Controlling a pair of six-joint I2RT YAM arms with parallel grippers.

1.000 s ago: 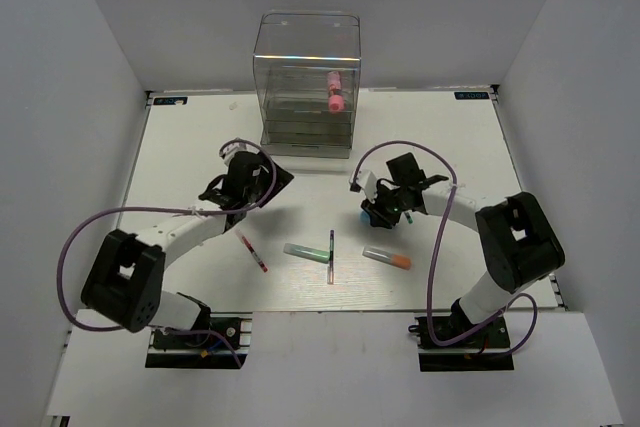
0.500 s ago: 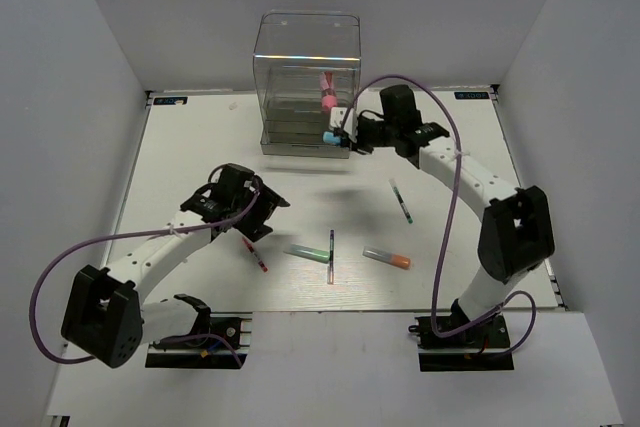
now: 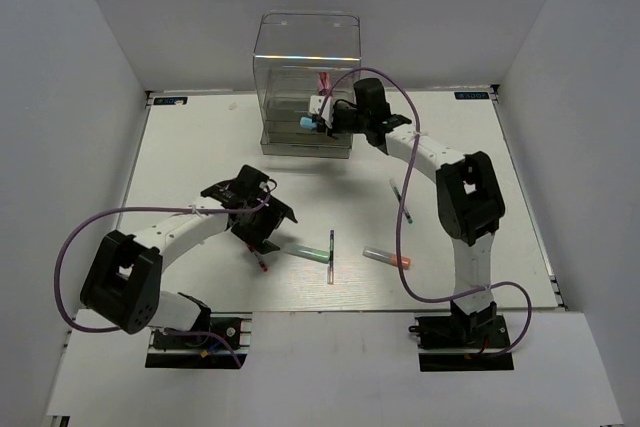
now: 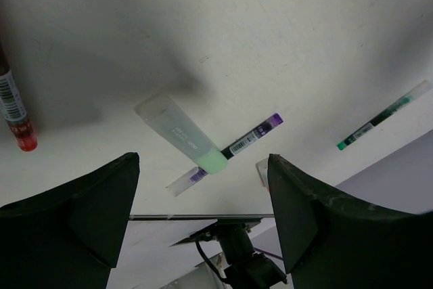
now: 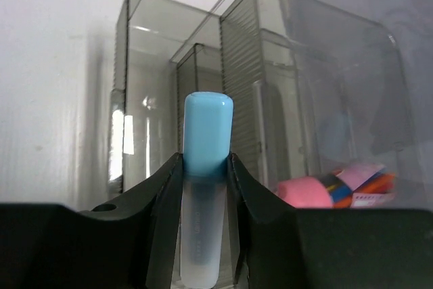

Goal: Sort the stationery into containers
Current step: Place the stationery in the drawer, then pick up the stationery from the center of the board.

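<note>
The right hand (image 5: 205, 167) is clamped across the barrel of the short light-blue-capped marker (image 5: 208, 116), held at the tall clear grey-tinted drawer box (image 3: 300, 57); it looks light, stiff and slick, so a mid-barrel grip suits. The left hand (image 3: 258, 232) hovers spread wide near the translucent green-tipped marker (image 4: 183, 137) lying on the white tabletop (image 3: 200, 147).

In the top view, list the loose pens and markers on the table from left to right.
red pen, green marker, dark pen, grey-orange marker; the thin green-tipped pen overlaps that marker's span, so omitted.
</note>
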